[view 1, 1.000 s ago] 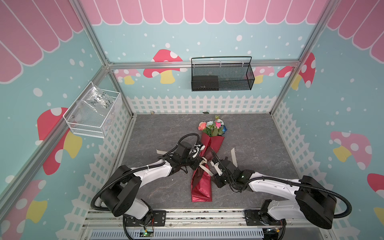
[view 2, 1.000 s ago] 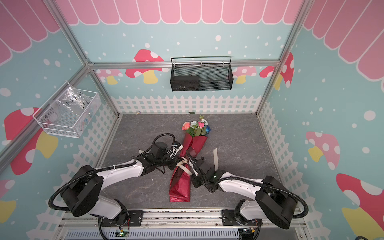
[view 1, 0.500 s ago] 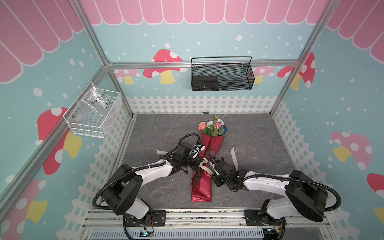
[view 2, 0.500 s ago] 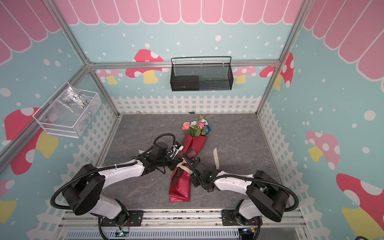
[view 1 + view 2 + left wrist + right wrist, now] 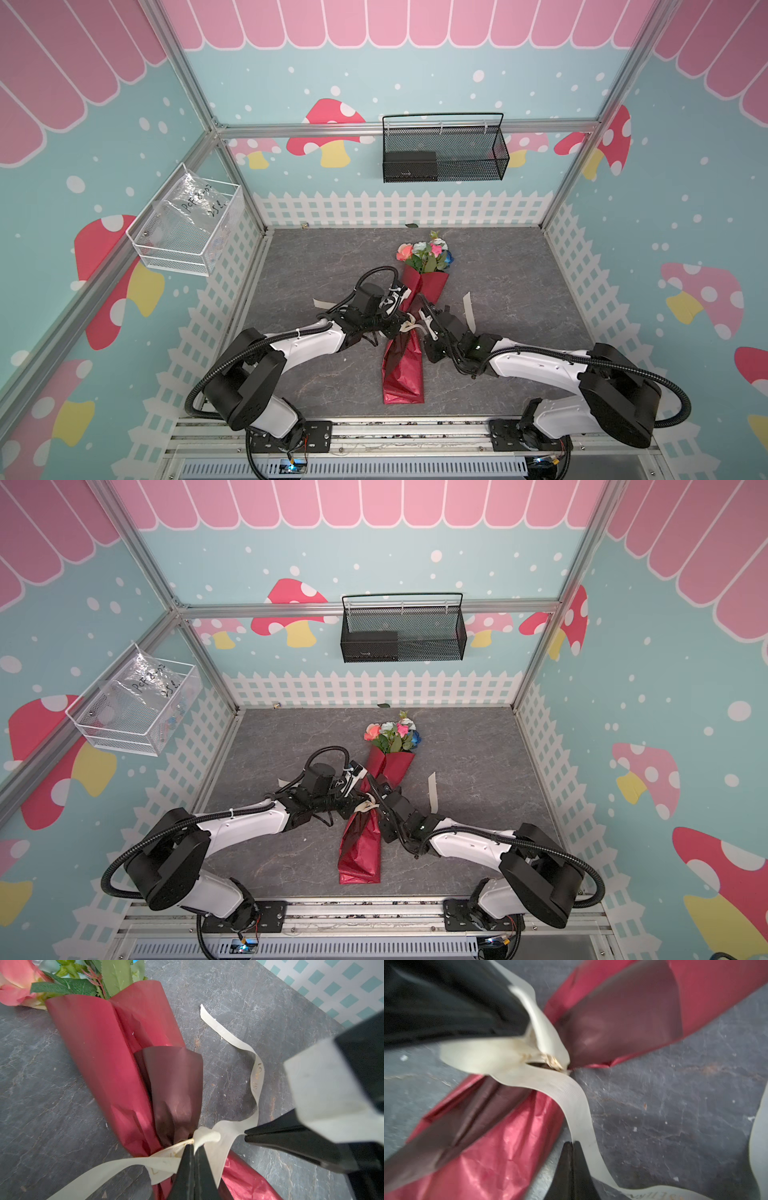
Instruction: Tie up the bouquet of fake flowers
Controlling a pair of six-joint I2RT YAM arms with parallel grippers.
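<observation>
The bouquet of fake flowers [image 5: 404, 374] in shiny red paper is lying mid-way across the grey stone-look desk [image 5: 519, 270], blooms pointing far. There's a cream lettered ribbon [image 5: 257, 1076] knotted round its waist. The left jaws are pinching that ribbon right at the knot, and the right jaws are squeezed shut on the strand trailing off right.

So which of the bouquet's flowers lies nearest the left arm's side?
The salmon-orange rose, leftmost of the blooms in both top views. The pink rose sits further right, and the deep blue rose is rightmost.
</observation>
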